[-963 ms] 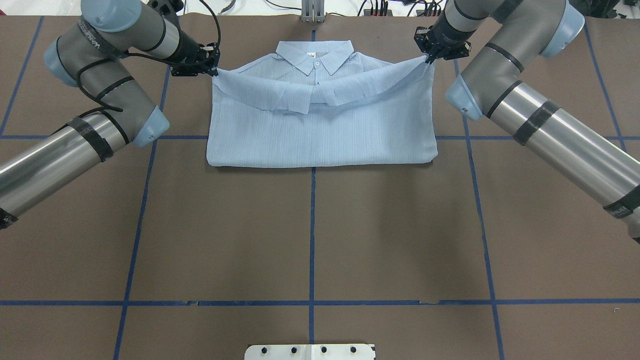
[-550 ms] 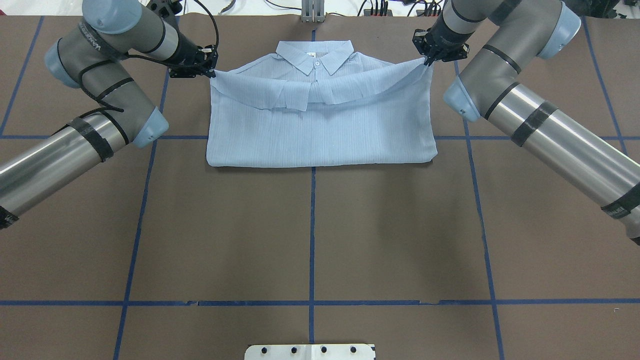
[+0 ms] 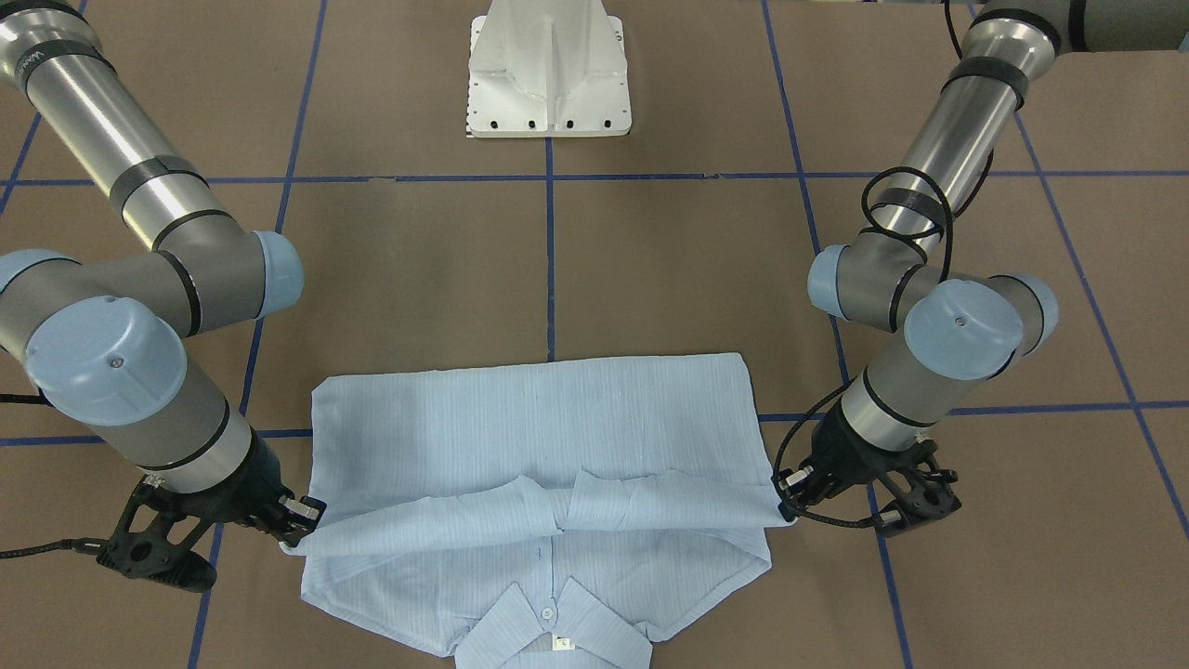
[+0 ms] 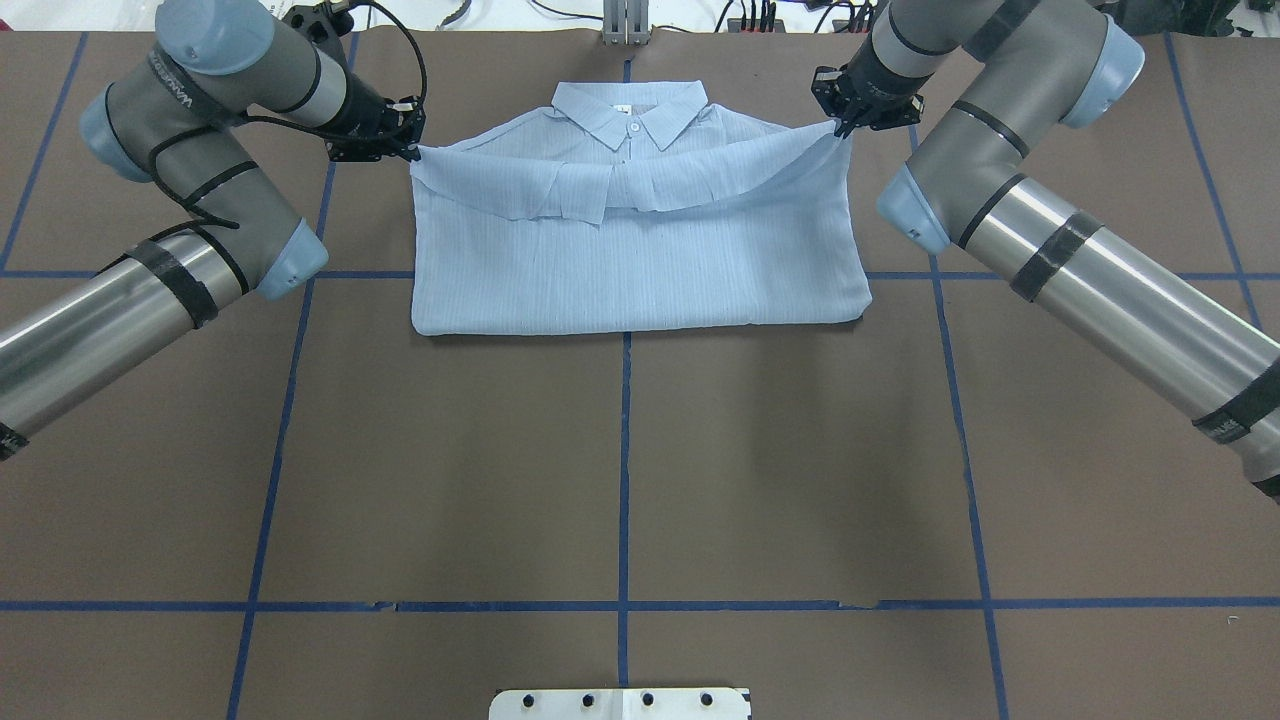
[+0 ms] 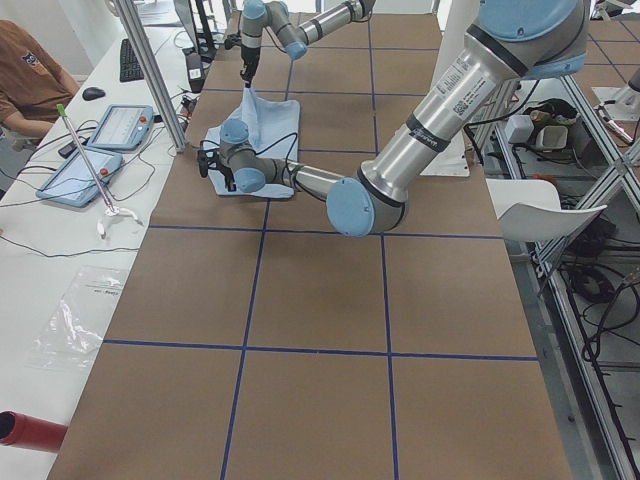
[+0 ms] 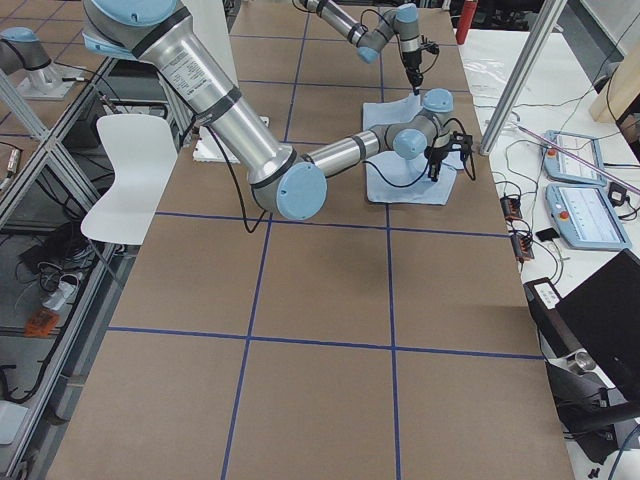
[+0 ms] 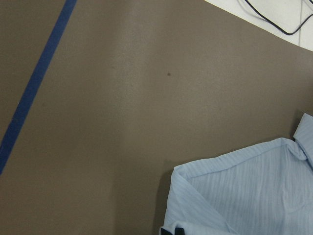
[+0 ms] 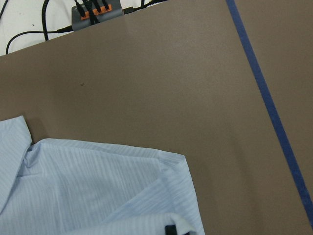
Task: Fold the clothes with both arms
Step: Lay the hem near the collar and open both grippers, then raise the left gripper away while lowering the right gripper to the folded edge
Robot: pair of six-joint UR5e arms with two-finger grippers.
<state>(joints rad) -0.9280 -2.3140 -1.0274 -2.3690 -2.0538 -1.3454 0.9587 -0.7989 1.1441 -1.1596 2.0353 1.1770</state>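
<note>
The light-blue striped shirt (image 4: 640, 260) lies folded in half at the far side of the table, collar (image 4: 630, 108) at the far edge. Its upper layer sags in an arc between two lifted corners. My left gripper (image 4: 412, 150) is shut on the left corner and my right gripper (image 4: 838, 128) is shut on the right corner. The front-facing view shows the same grip, left gripper (image 3: 785, 506) and right gripper (image 3: 297, 530) each pinching an edge of the shirt (image 3: 529, 418). Both wrist views show cloth, the shirt (image 7: 244, 196) and the shirt (image 8: 98, 186), running into the fingers at the bottom edge.
Brown table cover with a blue tape grid (image 4: 625, 450). The white pedestal (image 3: 550, 74) stands at the robot's side. Cables and a power strip (image 8: 93, 12) lie just beyond the far table edge. A person (image 5: 25, 80) sits by tablets (image 5: 95, 150) on a side table.
Both grippers have shifted slightly to the overhead view's left, carrying the lifted corners. The sagging edge has moved a little toward the collar.
</note>
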